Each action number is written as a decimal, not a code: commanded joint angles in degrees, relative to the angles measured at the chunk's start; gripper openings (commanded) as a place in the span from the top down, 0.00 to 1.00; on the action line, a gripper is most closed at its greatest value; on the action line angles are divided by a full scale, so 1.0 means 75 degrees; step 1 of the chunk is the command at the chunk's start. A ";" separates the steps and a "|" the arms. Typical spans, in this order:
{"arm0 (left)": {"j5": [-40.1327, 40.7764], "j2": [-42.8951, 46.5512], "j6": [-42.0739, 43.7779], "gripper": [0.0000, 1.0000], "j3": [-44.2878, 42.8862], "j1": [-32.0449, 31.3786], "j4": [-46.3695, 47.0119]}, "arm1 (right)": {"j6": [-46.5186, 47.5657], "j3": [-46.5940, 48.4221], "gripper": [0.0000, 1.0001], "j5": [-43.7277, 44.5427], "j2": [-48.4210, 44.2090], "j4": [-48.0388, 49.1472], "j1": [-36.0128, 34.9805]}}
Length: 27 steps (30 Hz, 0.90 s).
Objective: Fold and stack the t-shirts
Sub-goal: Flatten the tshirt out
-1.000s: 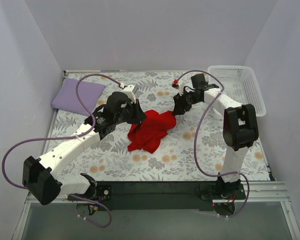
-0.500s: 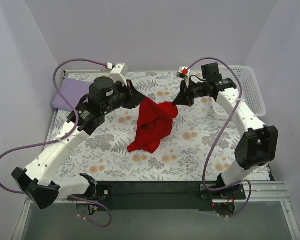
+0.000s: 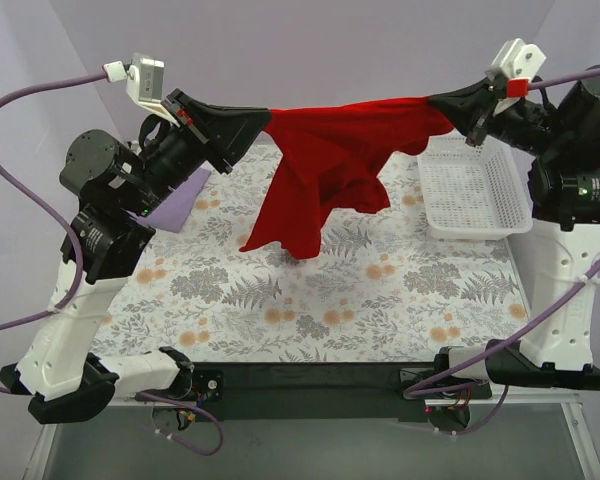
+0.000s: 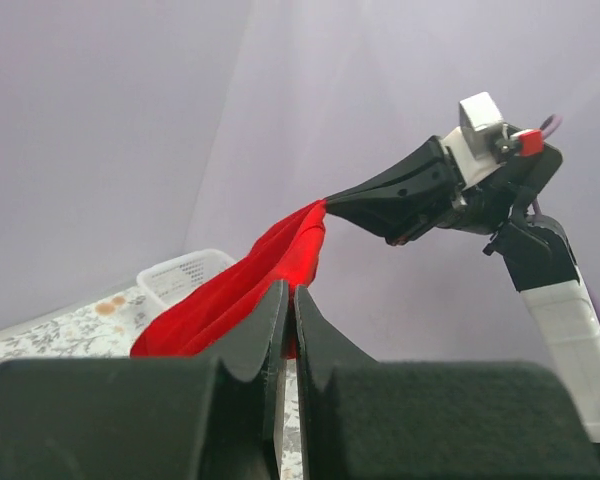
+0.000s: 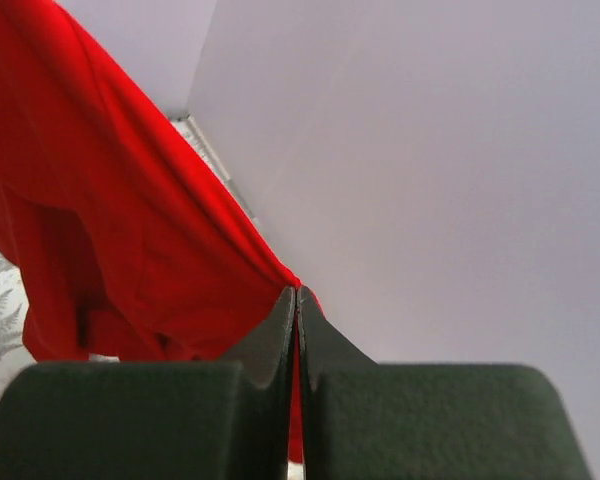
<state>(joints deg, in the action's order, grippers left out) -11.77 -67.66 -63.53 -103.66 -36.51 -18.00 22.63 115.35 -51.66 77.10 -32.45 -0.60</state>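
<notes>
The red t-shirt (image 3: 325, 170) hangs in the air, stretched between both grippers high above the table. My left gripper (image 3: 264, 122) is shut on its left edge, and my right gripper (image 3: 436, 104) is shut on its right edge. The cloth sags in folds, its lowest corner (image 3: 280, 245) near the floral cloth. In the left wrist view the red t-shirt (image 4: 240, 285) runs from my left gripper (image 4: 289, 292) across to the right gripper (image 4: 330, 202). In the right wrist view the red t-shirt (image 5: 110, 240) spreads left of my right gripper (image 5: 297, 292). The lavender t-shirt (image 3: 178, 204) lies folded at the left, mostly hidden behind the left arm.
A white lattice basket (image 3: 475, 188) stands at the back right on the grey floral cloth (image 3: 380, 300) that covers the table. Purple cables loop beside both arms. Pale walls close in the back and sides.
Both arms have risen and spread apart, lifting the red t-shirt off the table and stretching it between them. The right gripper closed on the shirt.
</notes>
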 commanded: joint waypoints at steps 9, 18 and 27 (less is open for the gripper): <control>-0.0060 0.1052 -0.0002 1.00 0.0589 0.0052 0.0666 | -0.0873 -0.0039 0.99 0.1216 -0.0658 0.0998 0.0443; -0.0118 0.1778 0.0056 1.00 0.0790 0.0040 0.0619 | -0.0896 -0.0450 0.99 -0.0669 -0.1537 0.1080 0.0443; -0.0316 0.1943 -0.0213 1.00 0.0732 0.0052 0.0373 | -0.1003 -0.2780 0.98 -0.2580 -0.2627 0.1268 0.0420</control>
<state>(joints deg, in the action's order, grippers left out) -12.93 -51.62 -64.10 -97.03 -36.47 -15.81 14.98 99.68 -63.51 57.98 -23.68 2.57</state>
